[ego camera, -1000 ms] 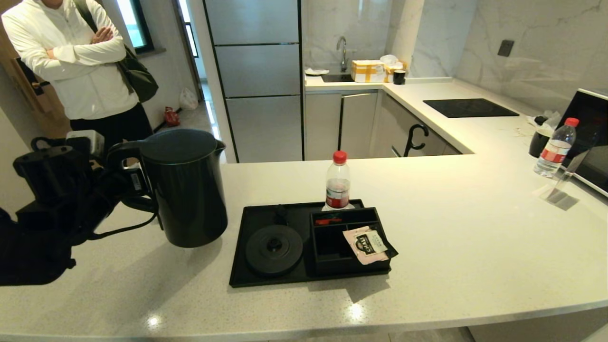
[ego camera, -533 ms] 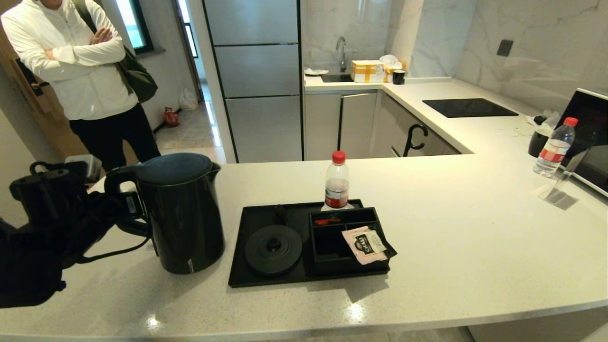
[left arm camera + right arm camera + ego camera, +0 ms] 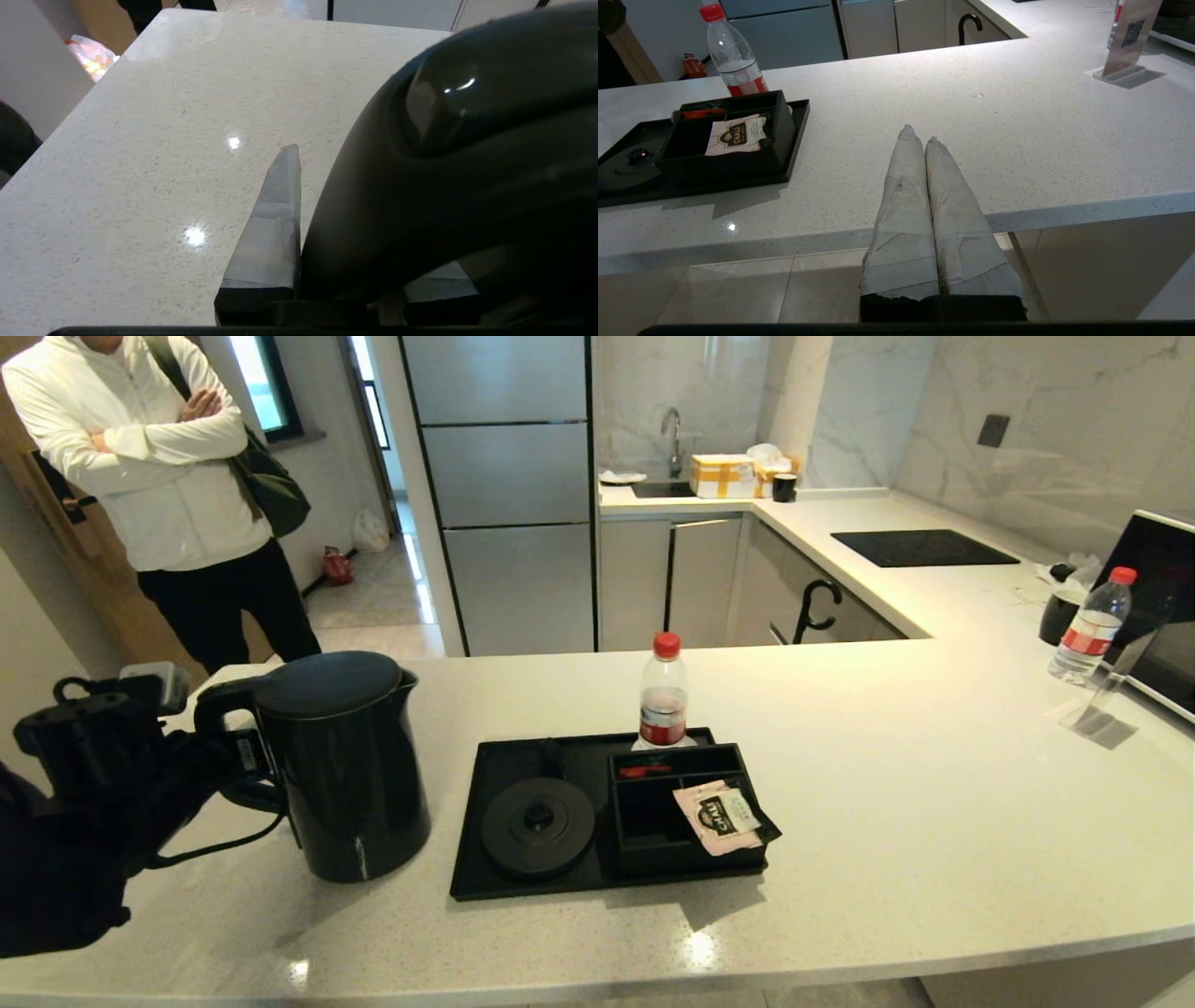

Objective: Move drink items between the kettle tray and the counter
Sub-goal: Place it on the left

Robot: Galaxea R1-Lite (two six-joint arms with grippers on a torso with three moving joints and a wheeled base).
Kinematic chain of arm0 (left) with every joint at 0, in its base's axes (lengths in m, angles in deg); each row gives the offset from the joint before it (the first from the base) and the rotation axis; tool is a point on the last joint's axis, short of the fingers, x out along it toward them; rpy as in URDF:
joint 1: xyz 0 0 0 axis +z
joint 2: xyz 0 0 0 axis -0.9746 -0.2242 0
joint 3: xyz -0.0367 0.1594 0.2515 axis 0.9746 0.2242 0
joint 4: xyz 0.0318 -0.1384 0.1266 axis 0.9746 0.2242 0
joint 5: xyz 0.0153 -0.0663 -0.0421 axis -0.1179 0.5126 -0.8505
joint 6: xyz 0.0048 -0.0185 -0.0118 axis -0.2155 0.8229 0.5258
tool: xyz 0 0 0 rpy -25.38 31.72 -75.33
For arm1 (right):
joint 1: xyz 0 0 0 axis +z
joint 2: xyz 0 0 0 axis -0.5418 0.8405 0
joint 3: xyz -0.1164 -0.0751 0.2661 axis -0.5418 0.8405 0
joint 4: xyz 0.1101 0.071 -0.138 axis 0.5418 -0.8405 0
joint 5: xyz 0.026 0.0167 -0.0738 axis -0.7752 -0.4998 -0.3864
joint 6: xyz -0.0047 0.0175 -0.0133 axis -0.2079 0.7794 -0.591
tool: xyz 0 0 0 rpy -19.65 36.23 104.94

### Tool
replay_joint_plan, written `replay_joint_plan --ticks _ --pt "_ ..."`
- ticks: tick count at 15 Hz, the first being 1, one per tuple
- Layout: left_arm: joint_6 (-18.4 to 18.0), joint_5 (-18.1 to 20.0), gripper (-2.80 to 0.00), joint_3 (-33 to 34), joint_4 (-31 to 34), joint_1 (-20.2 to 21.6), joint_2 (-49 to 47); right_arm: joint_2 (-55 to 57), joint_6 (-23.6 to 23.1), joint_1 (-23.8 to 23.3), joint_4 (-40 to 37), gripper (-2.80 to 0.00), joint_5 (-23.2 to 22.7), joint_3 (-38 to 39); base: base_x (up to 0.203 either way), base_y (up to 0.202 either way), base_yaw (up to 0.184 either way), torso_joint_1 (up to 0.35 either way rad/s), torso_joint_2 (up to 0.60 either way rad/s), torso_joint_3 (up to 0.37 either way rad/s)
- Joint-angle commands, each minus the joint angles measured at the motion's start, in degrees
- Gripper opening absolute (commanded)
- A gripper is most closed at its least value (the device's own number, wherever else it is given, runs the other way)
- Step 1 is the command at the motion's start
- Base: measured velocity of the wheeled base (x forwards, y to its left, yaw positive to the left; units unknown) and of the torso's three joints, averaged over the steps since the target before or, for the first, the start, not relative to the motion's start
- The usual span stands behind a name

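Left gripper [image 3: 245,758] clamped on the loop handle of the kettle [image 3: 341,765], near the counter's [image 3: 887,784] left edge. Stands upright on the stone, lid on, just left of the kettle tray [image 3: 471,859], apart from its round base [image 3: 538,826]. Sits toward the counter's front edge, tray with a pink tea sachet [image 3: 721,816] lying across the divided compartments. Small red-capped bottle [image 3: 663,693] upright at the tray's far edge; cannot tell whether on the tray or the stone. Right gripper [image 3: 920,137] parked before the counter's front edge, taped fingers pressed together, empty. Second bottle [image 3: 1090,627] far off by the right edge.
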Motion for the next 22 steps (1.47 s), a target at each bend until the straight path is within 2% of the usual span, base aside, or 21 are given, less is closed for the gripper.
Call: replay_joint_plan --ticks 1,22 --pt "-0.32 0.39 -2.80 1.11 -0.62 0.36 -1.40 0.09 0.01 0.04 0.05 -2.80 0.00 1.85 0.000 0.000 0.000 0.000 0.00 0.000" --pt "-1.19 0.00 -2.80 2.67 -1.45 0.27 -1.67 0.09 0.01 0.04 0.05 -2.80 0.00 1.85 0.000 0.000 0.000 0.000 0.00 0.000"
